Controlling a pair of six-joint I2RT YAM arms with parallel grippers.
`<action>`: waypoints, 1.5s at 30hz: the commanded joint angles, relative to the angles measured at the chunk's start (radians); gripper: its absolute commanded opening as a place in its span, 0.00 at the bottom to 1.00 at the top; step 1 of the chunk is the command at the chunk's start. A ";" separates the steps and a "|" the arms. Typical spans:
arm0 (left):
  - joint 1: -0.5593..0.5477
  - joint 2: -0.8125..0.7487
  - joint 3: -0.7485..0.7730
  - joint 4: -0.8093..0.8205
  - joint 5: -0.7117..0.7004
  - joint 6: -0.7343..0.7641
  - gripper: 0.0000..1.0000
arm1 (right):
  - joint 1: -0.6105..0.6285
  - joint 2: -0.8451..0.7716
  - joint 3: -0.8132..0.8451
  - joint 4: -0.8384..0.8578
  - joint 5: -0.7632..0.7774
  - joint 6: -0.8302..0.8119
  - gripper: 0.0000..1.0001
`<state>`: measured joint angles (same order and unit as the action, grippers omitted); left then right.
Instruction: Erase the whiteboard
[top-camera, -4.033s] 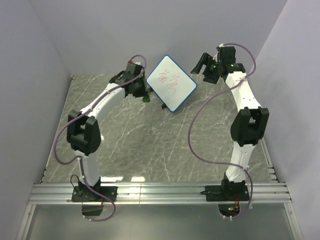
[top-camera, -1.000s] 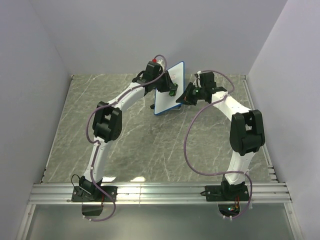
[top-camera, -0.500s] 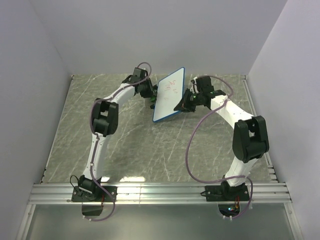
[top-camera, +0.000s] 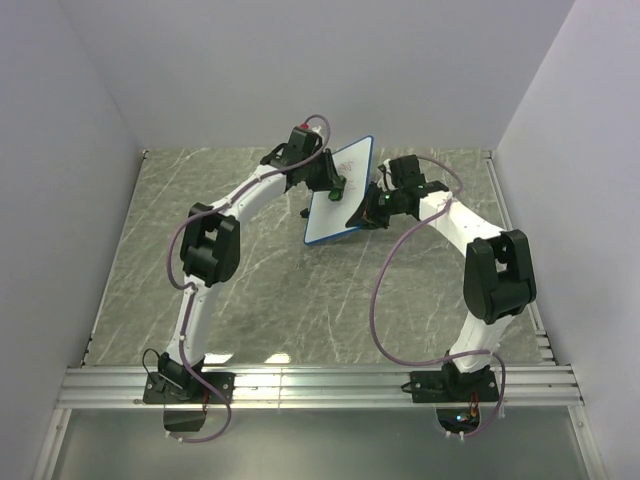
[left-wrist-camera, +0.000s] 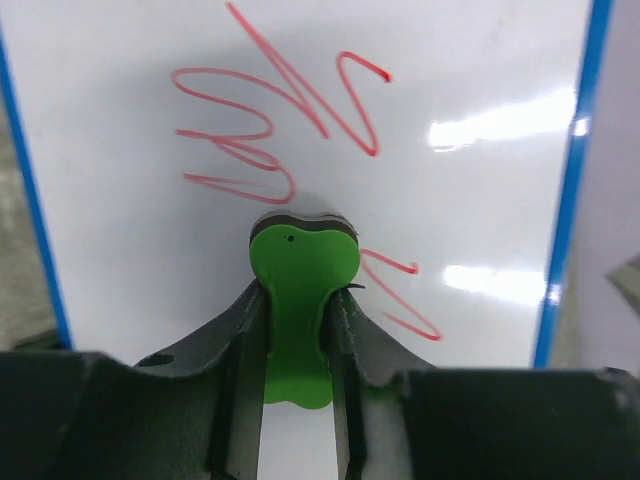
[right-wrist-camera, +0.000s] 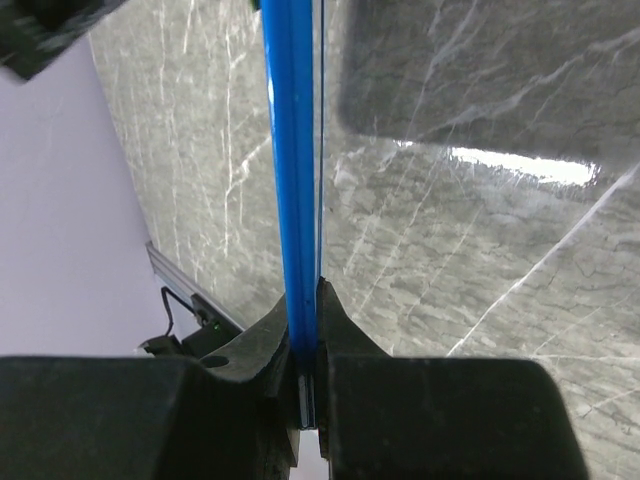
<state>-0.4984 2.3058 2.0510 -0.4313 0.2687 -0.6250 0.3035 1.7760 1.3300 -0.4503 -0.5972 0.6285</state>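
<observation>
The whiteboard (top-camera: 345, 165) is held up off the table, tilted, with its blue rim (right-wrist-camera: 293, 150) pinched edge-on in my shut right gripper (right-wrist-camera: 305, 292) at the board's right side (top-camera: 366, 214). My left gripper (left-wrist-camera: 297, 295) is shut on a small green eraser (left-wrist-camera: 303, 262), whose dark pad presses against the board's white face (left-wrist-camera: 480, 200). Red scribbles (left-wrist-camera: 270, 120) lie above the eraser and to its right (left-wrist-camera: 400, 300). From above, the left gripper (top-camera: 336, 181) sits on the middle of the board's face.
A grey marble tabletop (top-camera: 250, 280) lies under both arms, with lilac walls (top-camera: 60, 200) on three sides. An aluminium rail (top-camera: 320, 385) carrying the arm bases runs along the near edge.
Half a second ago the left gripper with the eraser was off to the board's left; it is now back on the face. The right gripper still holds the board, slightly retilted.
</observation>
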 joint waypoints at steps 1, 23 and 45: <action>-0.071 -0.011 0.011 -0.034 0.130 -0.062 0.00 | 0.078 0.054 -0.035 0.018 -0.030 -0.066 0.00; -0.060 0.006 0.095 -0.120 0.161 0.061 0.00 | 0.078 0.011 -0.086 0.048 -0.041 -0.050 0.00; -0.039 0.082 0.221 -0.188 0.173 0.107 0.00 | 0.100 -0.015 -0.034 0.009 -0.059 -0.068 0.00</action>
<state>-0.5644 2.3196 2.2368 -0.5968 0.4351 -0.5560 0.3428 1.7859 1.2736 -0.4267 -0.6415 0.6365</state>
